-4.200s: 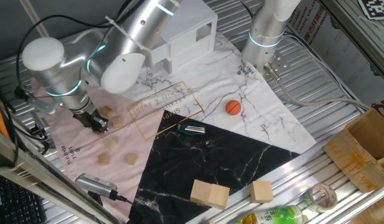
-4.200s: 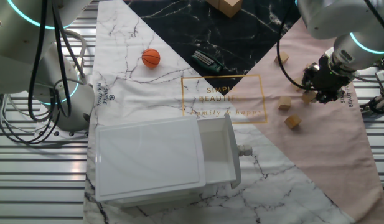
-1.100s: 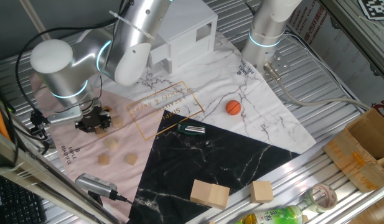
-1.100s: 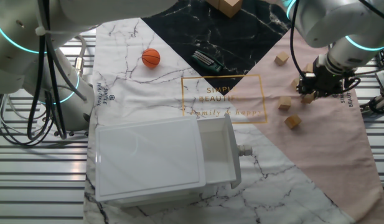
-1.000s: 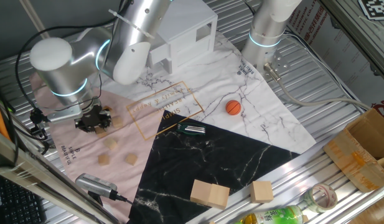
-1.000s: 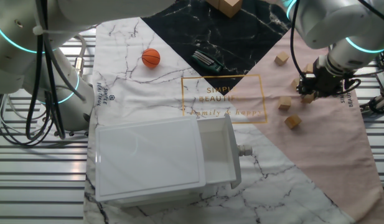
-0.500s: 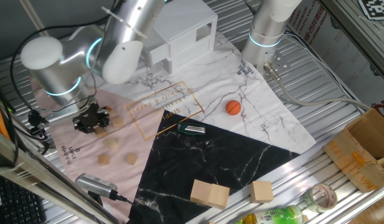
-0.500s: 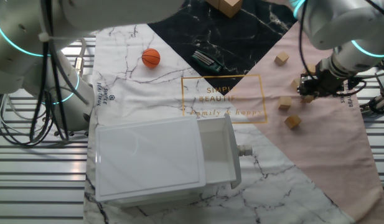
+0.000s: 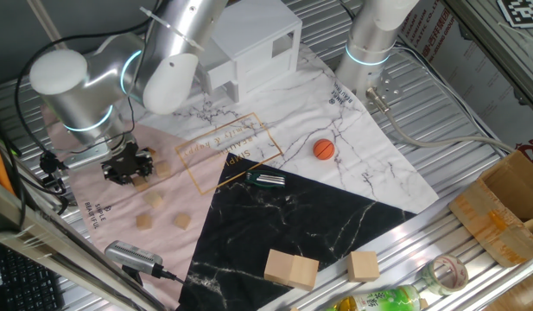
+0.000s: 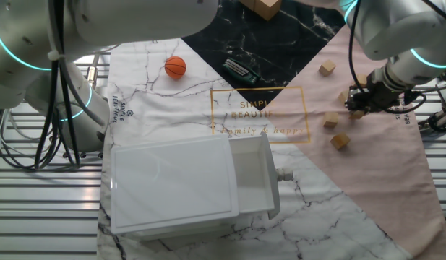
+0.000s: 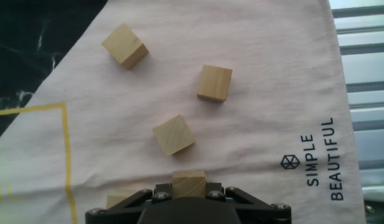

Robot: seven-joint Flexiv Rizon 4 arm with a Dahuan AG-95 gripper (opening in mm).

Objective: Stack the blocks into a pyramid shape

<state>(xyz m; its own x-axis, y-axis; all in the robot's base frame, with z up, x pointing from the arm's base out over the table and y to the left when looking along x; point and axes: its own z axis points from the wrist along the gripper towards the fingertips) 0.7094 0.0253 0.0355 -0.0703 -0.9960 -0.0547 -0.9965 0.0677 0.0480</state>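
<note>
On the pink cloth [image 9: 93,186] at the left of the table, the gripper [image 9: 128,164] sits low, its jaws closed on one small block [image 11: 188,184]. Three more blocks [image 11: 173,135] lie loose just beyond it, apart from each other, and another [image 11: 117,201] beside it

The silver arm [image 9: 175,52] has rounded joints, glowing cyan rings, black cables and a black tool [image 9: 128,163].
</note>
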